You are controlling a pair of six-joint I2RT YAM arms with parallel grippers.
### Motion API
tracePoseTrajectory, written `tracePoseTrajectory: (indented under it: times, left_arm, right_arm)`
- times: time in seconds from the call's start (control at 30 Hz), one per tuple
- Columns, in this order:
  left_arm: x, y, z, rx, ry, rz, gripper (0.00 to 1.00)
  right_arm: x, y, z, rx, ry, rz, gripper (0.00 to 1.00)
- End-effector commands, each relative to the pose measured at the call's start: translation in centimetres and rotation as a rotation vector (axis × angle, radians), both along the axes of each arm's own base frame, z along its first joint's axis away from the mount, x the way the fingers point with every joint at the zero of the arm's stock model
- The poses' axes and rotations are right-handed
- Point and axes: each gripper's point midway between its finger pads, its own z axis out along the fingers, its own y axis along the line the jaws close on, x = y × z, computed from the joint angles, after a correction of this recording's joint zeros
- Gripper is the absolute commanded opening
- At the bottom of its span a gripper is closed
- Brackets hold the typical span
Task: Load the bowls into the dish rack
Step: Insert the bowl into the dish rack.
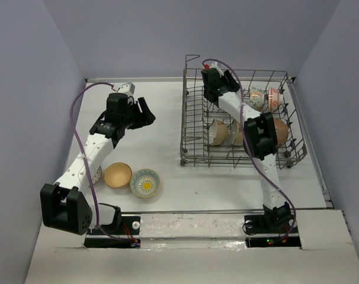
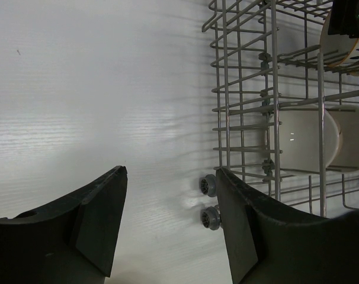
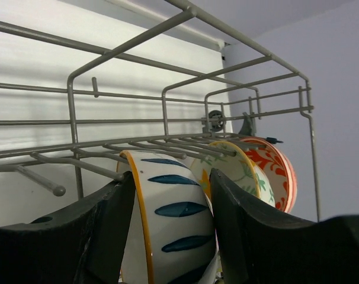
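Three bowls wait on the table (image 1: 167,106) near the arm bases: a tan bowl (image 1: 117,175), a blue-rimmed bowl (image 1: 146,182) and one partly hidden by the left arm. Further on, the left gripper (image 1: 145,112) hangs empty, jaws apart. We see several bowls already standing in the dish rack (image 1: 190,127). At its far side the right gripper (image 3: 170,177) flanks a leaf-patterned bowl (image 3: 173,225); we cannot tell whether it clamps it.

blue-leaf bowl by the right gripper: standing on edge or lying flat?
On edge: the blue-leaf bowl stands upright inside the dish rack, yellow rim vertical, beside two patterned bowls standing likewise.
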Motion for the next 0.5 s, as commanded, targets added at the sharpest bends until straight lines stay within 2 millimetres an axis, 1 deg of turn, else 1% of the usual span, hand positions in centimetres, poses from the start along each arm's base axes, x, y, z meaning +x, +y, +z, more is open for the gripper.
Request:
tracePoseTrajectory:
  times: [0.0, 0.03, 0.07, 0.13, 0.17, 0.23, 0.3, 0.33, 0.4, 0.43, 0.47]
  left_arm:
    - [0.2, 0.0, 0.5, -0.009, -0.03, -0.003, 0.7]
    - [0.3, 0.1, 0.4, -0.006, -0.03, -0.001, 0.7]
    - [0.3, 0.0, 0.3, -0.006, -0.028, -0.003, 0.7]
    - [0.4, 0.0, 0.2, -0.007, -0.023, -0.003, 0.7]
    - [0.4, 0.0, 0.1, -0.006, -0.021, -0.003, 0.7]
    - [0.4, 0.1, 0.1, -0.004, -0.021, -0.001, 0.7]
    - [0.4, 0.1, 0.0, -0.003, -0.017, 0.002, 0.7]
    - [0.4, 0.1, 0.0, -0.003, -0.017, 0.002, 0.7]
    - [0.5, 0.1, 0.0, -0.002, -0.016, 0.004, 0.7]
    - [0.5, 0.2, -0.1, -0.001, -0.015, 0.005, 0.7]
    - [0.5, 0.2, -0.1, 0.0, -0.015, 0.006, 0.7]
  right_arm:
    - [0.6, -2.4, 1.2, 0.153, -0.024, -0.005, 0.59]
    - [0.8, -1.9, 1.2, 0.189, -0.024, 0.021, 0.59]
    - [0.8, -2.2, 0.9, 0.216, -0.016, 0.016, 0.58]
    - [1.0, -1.4, 0.7, 0.261, -0.008, 0.053, 0.58]
    - [1.1, -1.8, 0.6, 0.281, -0.007, 0.048, 0.58]
    - [1.1, -1.4, 0.4, 0.306, 0.003, 0.064, 0.58]
    - [1.3, -2.3, 0.4, 0.339, 0.001, 0.056, 0.58]
    - [1.3, -1.9, 0.5, 0.356, 0.004, 0.069, 0.58]
    - [1.4, -2.7, 0.9, 0.382, -0.005, 0.06, 0.58]
    - [1.4, -2.3, 1.3, 0.404, -0.008, 0.078, 0.58]
    - [1.4, -2.8, 1.6, 0.412, -0.011, 0.074, 0.58]
